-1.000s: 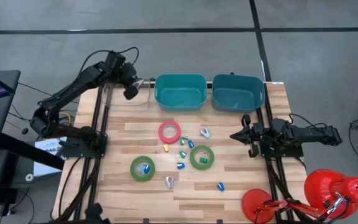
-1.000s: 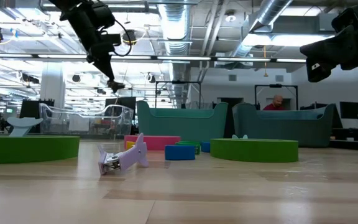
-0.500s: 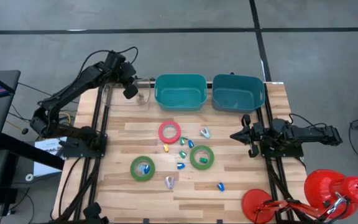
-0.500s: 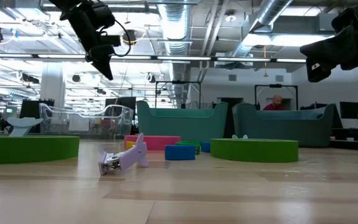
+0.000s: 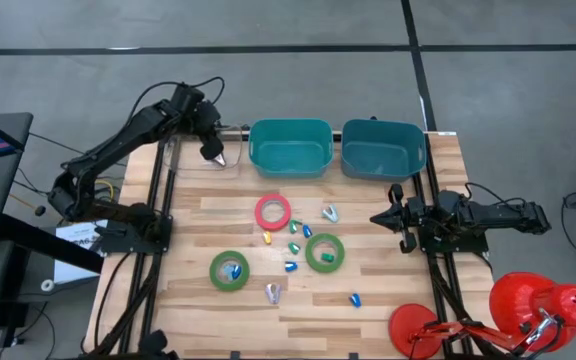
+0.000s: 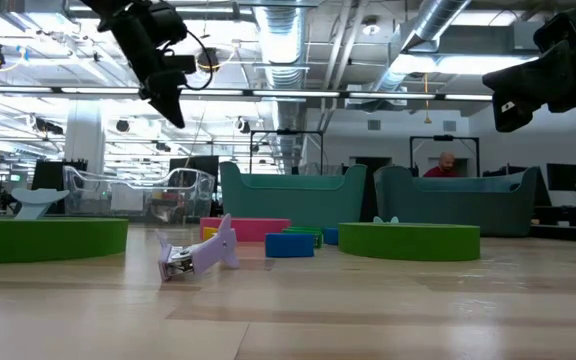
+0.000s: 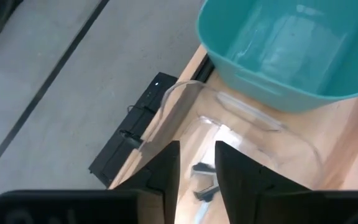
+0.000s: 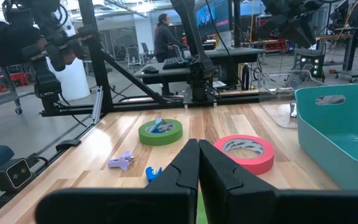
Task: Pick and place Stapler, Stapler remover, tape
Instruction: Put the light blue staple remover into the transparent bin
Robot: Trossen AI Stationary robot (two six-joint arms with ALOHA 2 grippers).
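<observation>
Left tool (image 5: 217, 158) hovers over a clear bin (image 7: 241, 134), fingers parted, empty. Right tool (image 5: 378, 217) waits closed. Pink-red tape (image 5: 273, 211) and two green tape rolls (image 5: 229, 270) lie on the tabletop (image 5: 388, 300).

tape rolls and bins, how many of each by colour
pink-red tape roll: 1
green tape rolls: 2
teal bins: 2
clear bin: 1
total: 6
</observation>
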